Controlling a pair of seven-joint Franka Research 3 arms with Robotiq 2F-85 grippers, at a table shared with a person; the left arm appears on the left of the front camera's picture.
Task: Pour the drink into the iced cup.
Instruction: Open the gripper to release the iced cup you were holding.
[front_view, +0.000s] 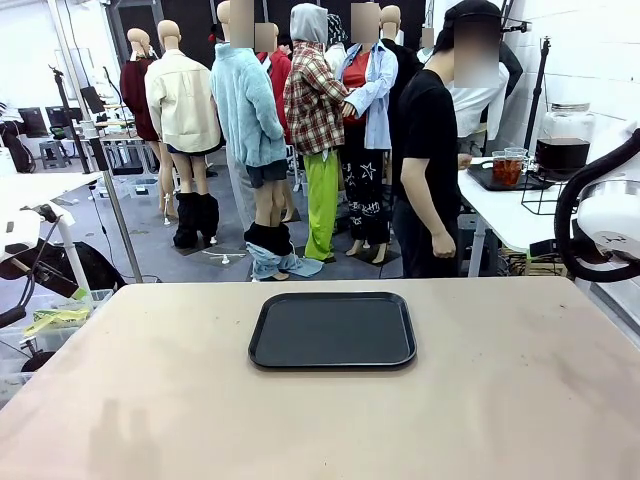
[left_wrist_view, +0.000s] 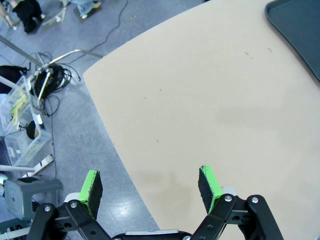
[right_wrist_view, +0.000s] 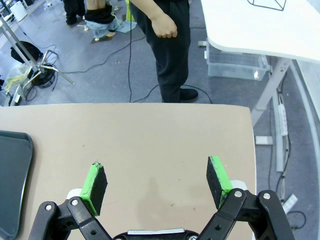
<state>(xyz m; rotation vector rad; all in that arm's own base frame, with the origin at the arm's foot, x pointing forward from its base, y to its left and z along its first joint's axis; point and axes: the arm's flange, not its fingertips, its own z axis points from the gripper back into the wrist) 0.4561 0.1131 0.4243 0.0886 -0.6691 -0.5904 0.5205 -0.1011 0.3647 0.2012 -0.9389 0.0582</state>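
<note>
Your left claw (left_wrist_view: 150, 187) and right claw (right_wrist_view: 157, 180) both stand wide open, holding and touching nothing, each hanging above bare tabletop (front_view: 500, 380). The left one is over the tabletop's edge, with the black tray (left_wrist_view: 300, 30) well off toward its upper right; the right one has the tray (right_wrist_view: 12, 185) at its left. The tray (front_view: 333, 330) lies flat mid-tabletop. The drink (front_view: 563, 152) sits well apart from both claws, dark in an upright glass jar on a white side table (front_view: 510, 215) beyond the person (front_view: 430, 170), with two cups (front_view: 507, 166) just beside it.
</note>
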